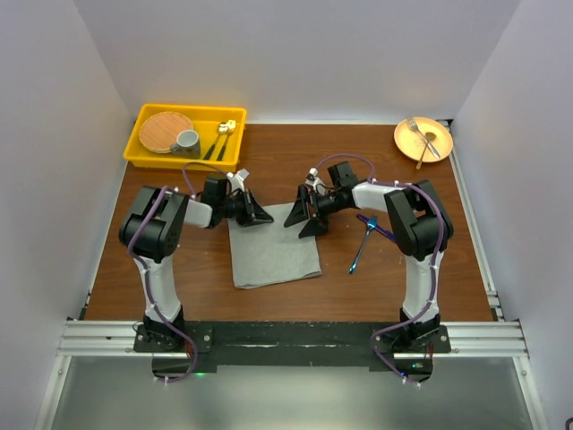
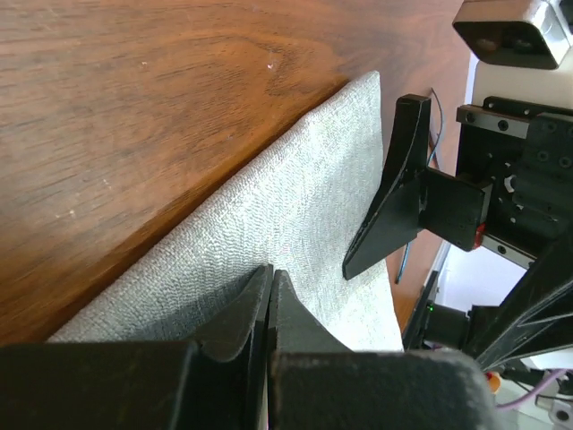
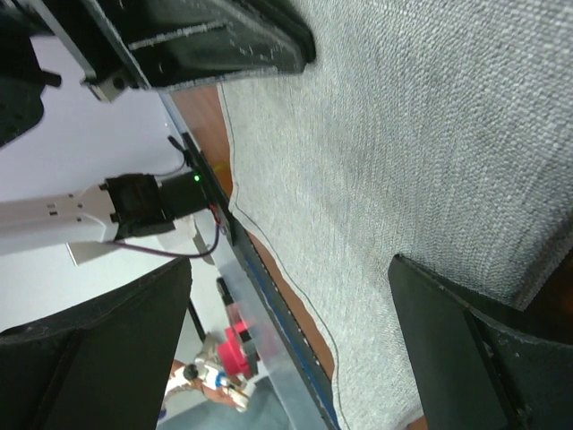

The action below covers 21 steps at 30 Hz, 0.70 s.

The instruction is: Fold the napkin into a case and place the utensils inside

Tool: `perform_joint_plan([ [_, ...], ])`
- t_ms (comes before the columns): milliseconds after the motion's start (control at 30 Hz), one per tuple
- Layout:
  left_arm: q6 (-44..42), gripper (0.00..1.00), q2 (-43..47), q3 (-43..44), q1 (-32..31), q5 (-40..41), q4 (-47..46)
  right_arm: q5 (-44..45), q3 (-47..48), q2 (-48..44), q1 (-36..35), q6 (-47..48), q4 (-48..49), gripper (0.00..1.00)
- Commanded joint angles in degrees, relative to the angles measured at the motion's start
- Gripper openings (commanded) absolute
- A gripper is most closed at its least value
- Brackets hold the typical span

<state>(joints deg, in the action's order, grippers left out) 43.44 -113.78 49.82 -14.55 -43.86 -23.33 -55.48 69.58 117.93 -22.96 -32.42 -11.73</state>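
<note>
The grey napkin [image 1: 273,255] lies flat and folded over on the brown table between the arms. My left gripper [image 1: 260,216] is at the cloth's far edge near its left corner. In the left wrist view its fingers [image 2: 269,273] are pressed together with their tips down in the napkin [image 2: 295,197]; the pinched cloth itself is hidden behind them. My right gripper [image 1: 303,219] stands open over the far right part of the napkin [image 3: 403,134], one finger [image 3: 483,358] on the cloth. The blue utensils [image 1: 363,246] lie crossed on the table right of the napkin, untouched.
A yellow tray [image 1: 143,152] at the back left holds a wooden plate, a grey cup [image 1: 187,140] and gold-headed cutlery. An orange plate [image 1: 439,148] with a silver fork sits at the back right. White walls close in both sides.
</note>
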Motion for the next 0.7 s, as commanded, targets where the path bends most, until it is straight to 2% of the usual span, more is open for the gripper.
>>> perform_joint_plan([
  [0,-2.48,0.00,-1.18,1.77,1.27,3.16,2.94,1.96,0.38,0.64,0.02,8.07,-9.36,0.98],
  [167,-2.40,0.00,-1.45,1.77,1.45,2.81,2.33,-4.09,-0.06,-6.29,-1.91,9.23,-12.80,0.98],
  [367,-2.22,0.00,-1.18,1.24,1.36,2.11,1.27,-8.94,-3.13,-13.25,-7.88,3.79,-3.23,0.98],
  [533,-2.92,0.00,-0.83,0.19,1.45,1.67,1.36,-9.73,-6.91,-10.63,-9.47,0.52,4.25,0.98],
  [667,-3.71,0.00,-0.83,-1.04,1.54,1.49,1.36,-10.43,-7.79,-7.19,-9.47,5.42,3.12,0.98],
])
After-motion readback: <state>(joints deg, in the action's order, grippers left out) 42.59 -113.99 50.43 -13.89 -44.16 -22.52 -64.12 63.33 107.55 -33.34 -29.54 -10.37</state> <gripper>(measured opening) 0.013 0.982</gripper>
